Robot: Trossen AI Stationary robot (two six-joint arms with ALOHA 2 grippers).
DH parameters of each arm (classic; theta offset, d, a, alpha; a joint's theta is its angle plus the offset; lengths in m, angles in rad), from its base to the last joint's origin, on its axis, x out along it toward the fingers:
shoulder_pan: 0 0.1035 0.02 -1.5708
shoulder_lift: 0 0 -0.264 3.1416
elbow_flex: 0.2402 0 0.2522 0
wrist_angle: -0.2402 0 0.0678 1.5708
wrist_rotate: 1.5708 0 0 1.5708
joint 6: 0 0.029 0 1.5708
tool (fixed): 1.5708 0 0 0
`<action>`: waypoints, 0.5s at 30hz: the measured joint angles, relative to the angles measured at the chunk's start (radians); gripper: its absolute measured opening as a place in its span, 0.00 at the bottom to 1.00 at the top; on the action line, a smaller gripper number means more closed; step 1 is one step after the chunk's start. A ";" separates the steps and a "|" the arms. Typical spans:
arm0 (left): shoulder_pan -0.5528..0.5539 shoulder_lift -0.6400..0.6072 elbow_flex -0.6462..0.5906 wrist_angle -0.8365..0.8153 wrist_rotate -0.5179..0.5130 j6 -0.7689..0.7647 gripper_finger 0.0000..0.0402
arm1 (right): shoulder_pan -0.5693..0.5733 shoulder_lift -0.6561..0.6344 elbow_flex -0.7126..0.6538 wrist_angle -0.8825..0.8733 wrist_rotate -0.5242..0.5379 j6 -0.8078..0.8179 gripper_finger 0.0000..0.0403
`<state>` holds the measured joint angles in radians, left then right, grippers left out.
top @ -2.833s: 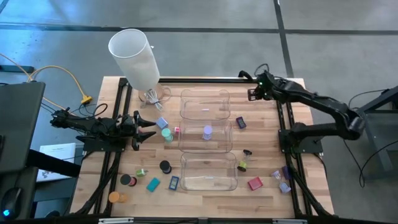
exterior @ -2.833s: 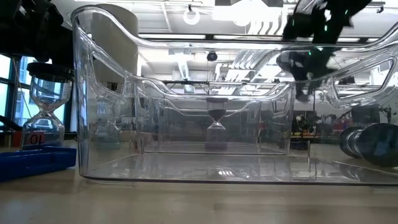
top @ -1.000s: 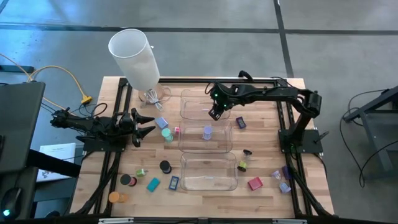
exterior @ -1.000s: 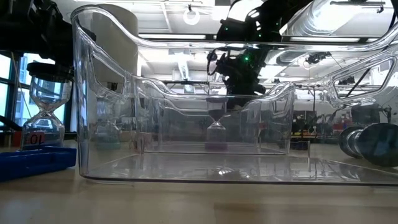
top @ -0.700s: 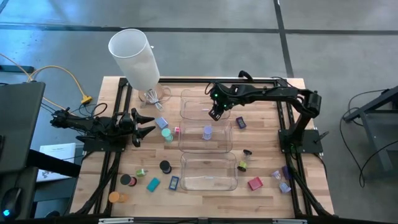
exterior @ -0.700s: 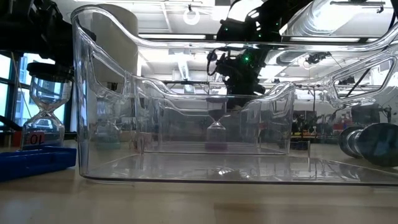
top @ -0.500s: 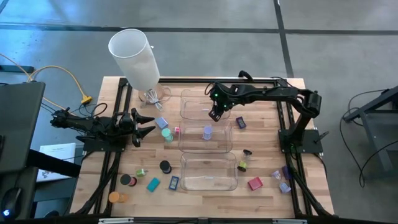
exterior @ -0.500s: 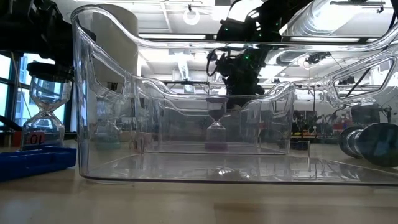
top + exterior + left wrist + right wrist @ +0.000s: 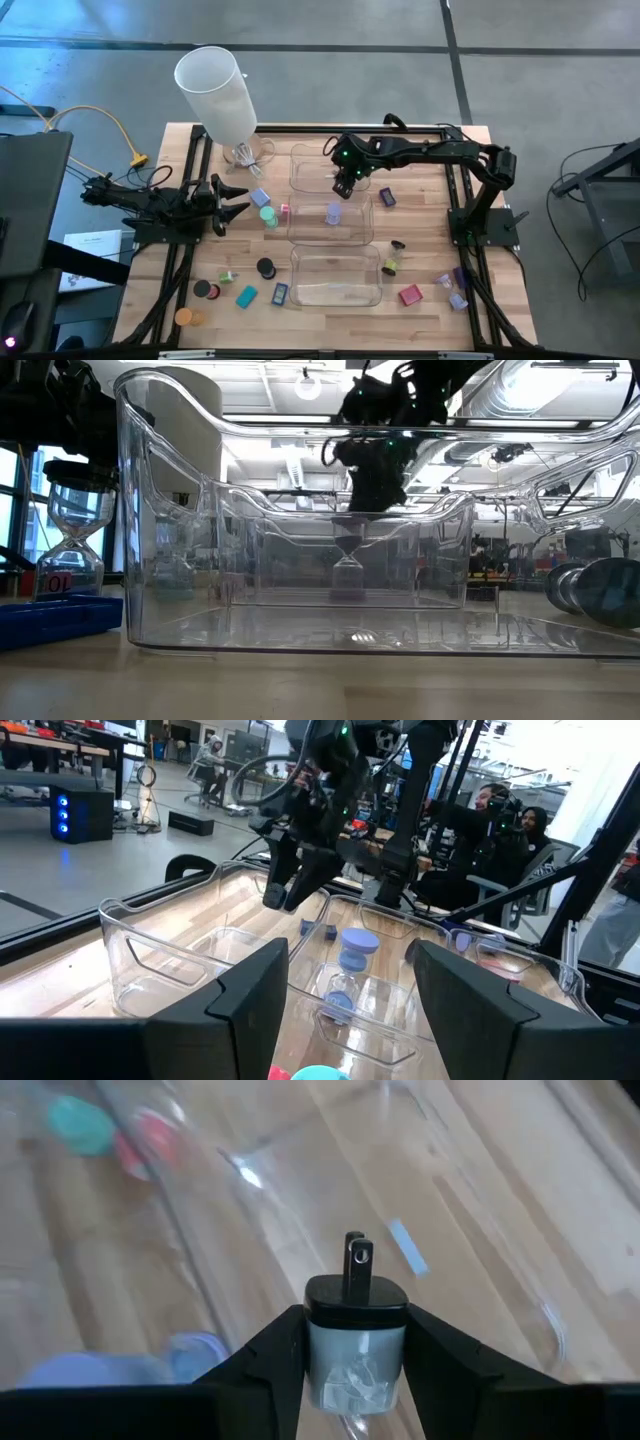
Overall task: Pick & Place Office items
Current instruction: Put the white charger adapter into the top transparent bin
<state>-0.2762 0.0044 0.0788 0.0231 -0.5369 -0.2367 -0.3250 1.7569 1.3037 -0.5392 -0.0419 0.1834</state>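
My right gripper (image 9: pixel 343 178) hangs over the far clear tray (image 9: pixel 312 160), near the rim it shares with the middle tray (image 9: pixel 360 228), and is shut on a small grey-and-black plug adapter (image 9: pixel 355 1342). My left gripper (image 9: pixel 236 205) waits open at the table's left side, beside a blue block (image 9: pixel 260 197) and a teal cylinder (image 9: pixel 267 214). A lilac sand timer (image 9: pixel 333 211) stands in the middle tray. Other small pieces lie scattered on the wood, among them a black cylinder (image 9: pixel 265 268), a teal rectangle (image 9: pixel 246 295) and a red block (image 9: pixel 409 294). My right gripper pinches the plug adapter by the two sides of its grey body (image 9: pixel 352 1365), one finger (image 9: pixel 278 1350) on each side. The black end with its metal prongs (image 9: pixel 355 1260) sticks out past the fingertips. The adapter is lifted clear above the tray.
A big white lamp shade (image 9: pixel 215 88) leans over the far left corner. The near tray (image 9: pixel 335 282) stands nearest the camera in the low view. More pieces lie at the near right (image 9: pixel 452 290) and near left (image 9: pixel 186 317). Black frame rails (image 9: pixel 460 200) run along both sides.
My right gripper has moved well toward the table's left, over the far tray, and sits slightly lower, still shut on the adapter.
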 joint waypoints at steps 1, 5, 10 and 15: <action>0.000 0.000 0.000 0.000 0.000 0.000 0.53 | 0.000 0.000 0.011 0.000 -0.001 -0.009 0.34; 0.000 0.000 0.000 0.000 0.000 -0.005 0.53 | -0.003 0.000 0.076 -0.047 -0.002 -0.031 0.34; 0.000 0.000 0.000 0.000 0.000 -0.005 0.53 | -0.009 0.048 0.215 -0.183 0.008 -0.073 0.34; 0.000 0.000 0.000 0.000 0.001 -0.007 0.53 | -0.009 0.178 0.391 -0.345 0.011 -0.109 0.34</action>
<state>-0.2762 0.0048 0.0788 0.0231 -0.5362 -0.2441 -0.3336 1.9348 1.6943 -0.8839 -0.0311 0.0741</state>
